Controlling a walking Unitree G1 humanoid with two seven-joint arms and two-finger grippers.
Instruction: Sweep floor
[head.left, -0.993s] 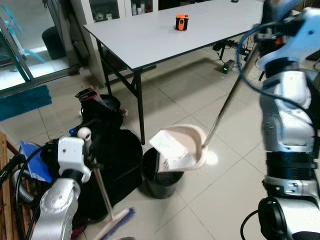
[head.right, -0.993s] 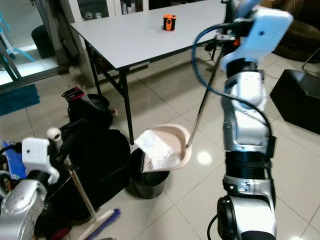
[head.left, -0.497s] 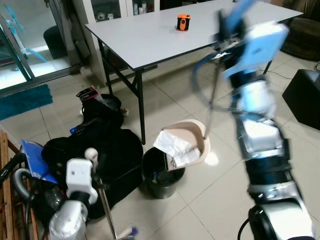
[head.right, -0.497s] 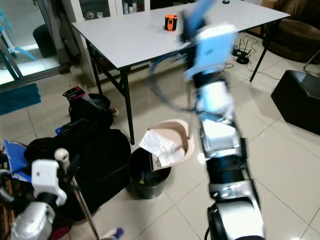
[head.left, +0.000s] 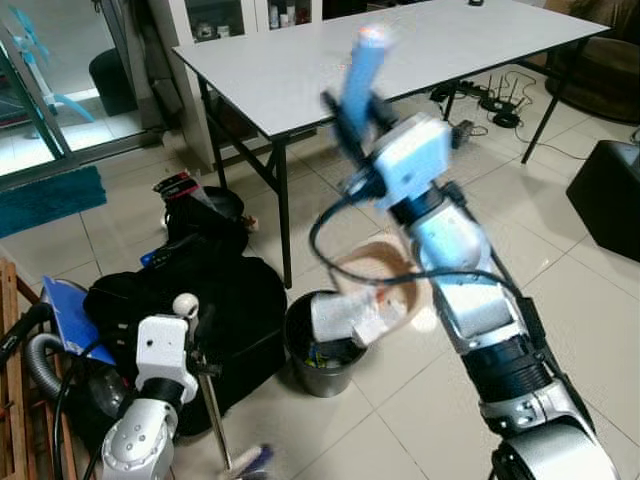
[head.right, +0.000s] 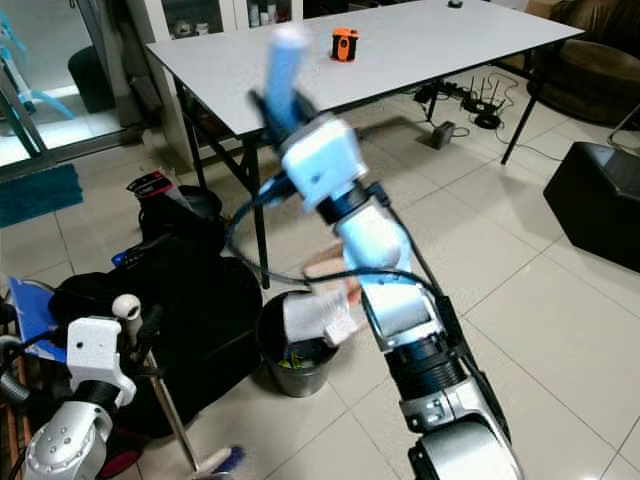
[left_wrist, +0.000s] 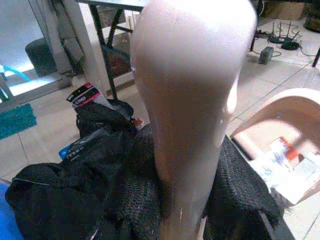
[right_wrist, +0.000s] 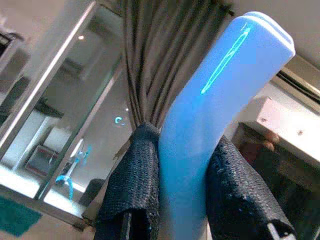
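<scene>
Swung leftward since a second ago, right gripper (right_wrist: 172, 195) clenched on blue dustpan handle (head.left: 358, 70), tipping dustpan (head.left: 375, 285) of paper into black bin (head.left: 322, 345); left gripper (left_wrist: 175, 200) clamped on broom handle (head.left: 212, 415).

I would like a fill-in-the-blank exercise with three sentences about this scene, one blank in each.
1. The dustpan is tipped over the black ____.
2. The handle held in the right gripper has the colour ____.
3. The small orange object stands on the ____.

Missing words: bin; blue; table
</scene>
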